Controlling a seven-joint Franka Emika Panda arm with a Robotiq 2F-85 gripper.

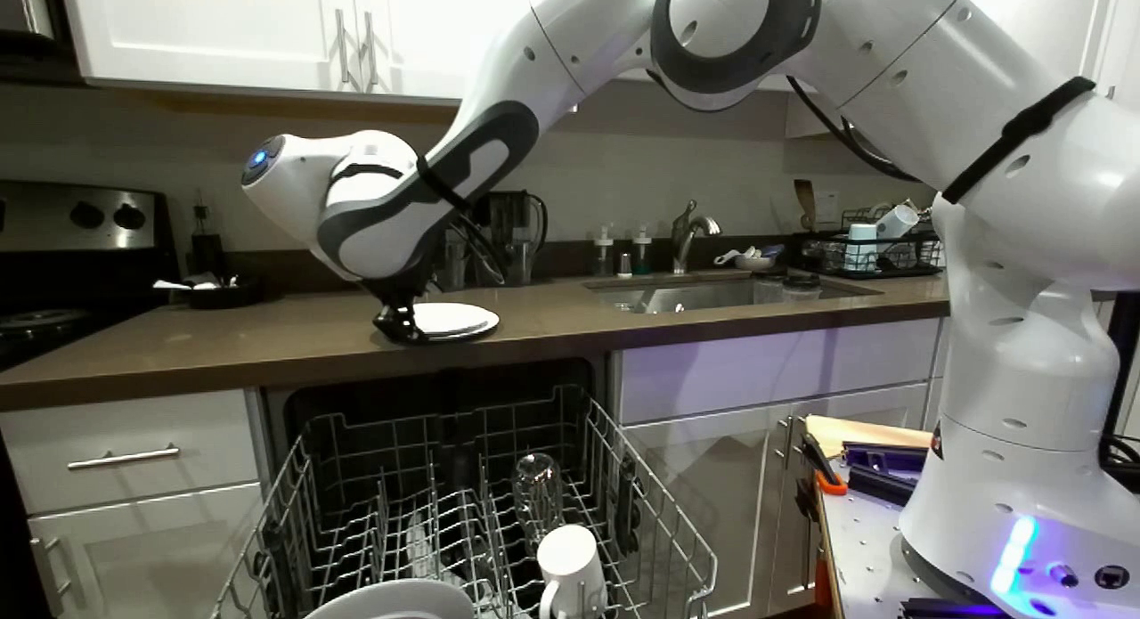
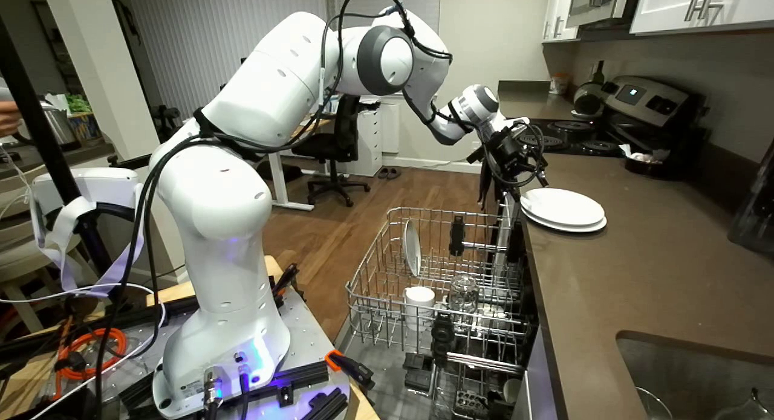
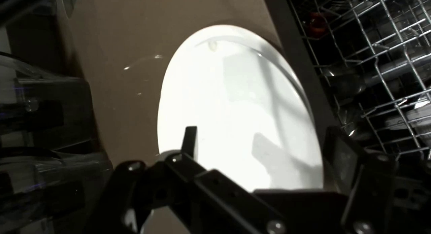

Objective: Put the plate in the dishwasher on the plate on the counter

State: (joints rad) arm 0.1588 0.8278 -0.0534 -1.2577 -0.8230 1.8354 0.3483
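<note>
Two white plates (image 1: 452, 318) lie stacked on the brown counter near its front edge, one slightly offset on the other. They also show in an exterior view (image 2: 563, 207) and in the wrist view (image 3: 232, 89). My gripper (image 3: 261, 134) is open, with nothing between its fingers. In the wrist view one finger is over the plates and the other is beyond their rim on the dishwasher side. In an exterior view the gripper (image 1: 399, 323) is low at the plates' side; contact cannot be told. Another plate (image 2: 412, 248) stands on edge in the pulled-out dishwasher rack (image 1: 652, 480).
A white mug (image 1: 570, 561) and a clear glass (image 1: 537, 494) are in the rack. A pitcher (image 1: 517, 227) stands at the counter's back. The sink (image 1: 695, 297) is along the counter, and the stove (image 2: 571, 136) is at its far end.
</note>
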